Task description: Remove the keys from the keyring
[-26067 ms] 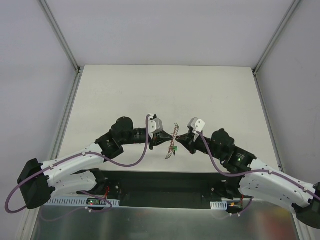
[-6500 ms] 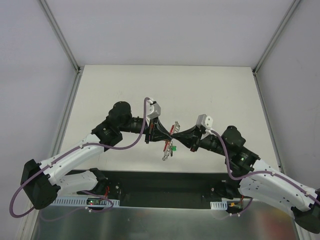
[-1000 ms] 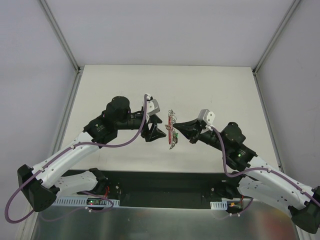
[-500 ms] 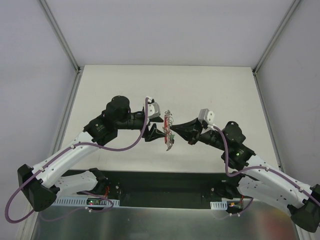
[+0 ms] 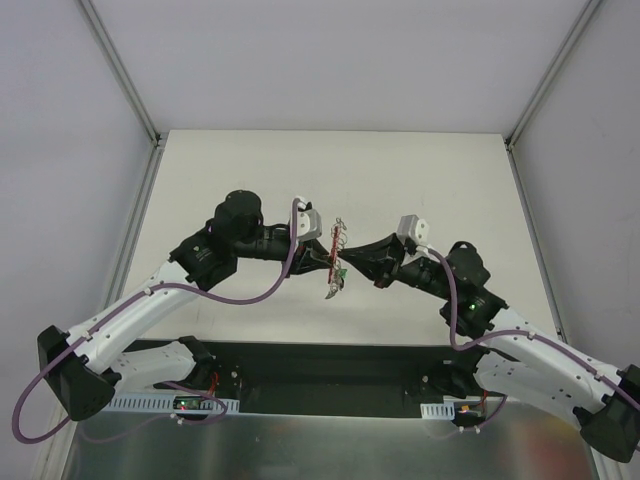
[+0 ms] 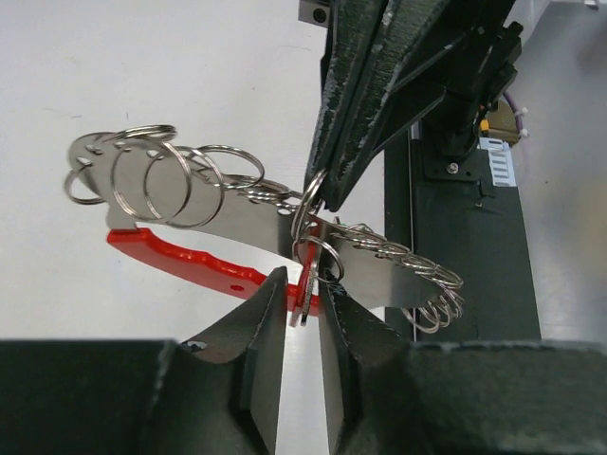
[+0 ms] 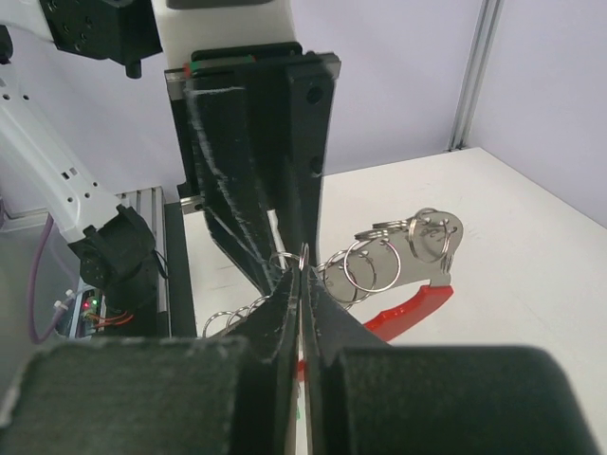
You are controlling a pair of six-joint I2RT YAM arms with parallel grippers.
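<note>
Red crescent keyring point(image 6: 190, 261), backed with a curved silver plate, strung with many thin split rings. Hangs in the air, on edge, lengthwise from near to far. Carries the keys point(image 5: 331, 290) at its near end: silver-grey, one with green bit, not removed yet.

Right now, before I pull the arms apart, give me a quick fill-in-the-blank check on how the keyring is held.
1. The keyring has a curved edge coloured ____.
2. The right gripper is ____ on the keyring, not open.
3. The left gripper is closing on the keyring from the side ____ the right gripper.

Missing words: red; shut; opposite.
</note>
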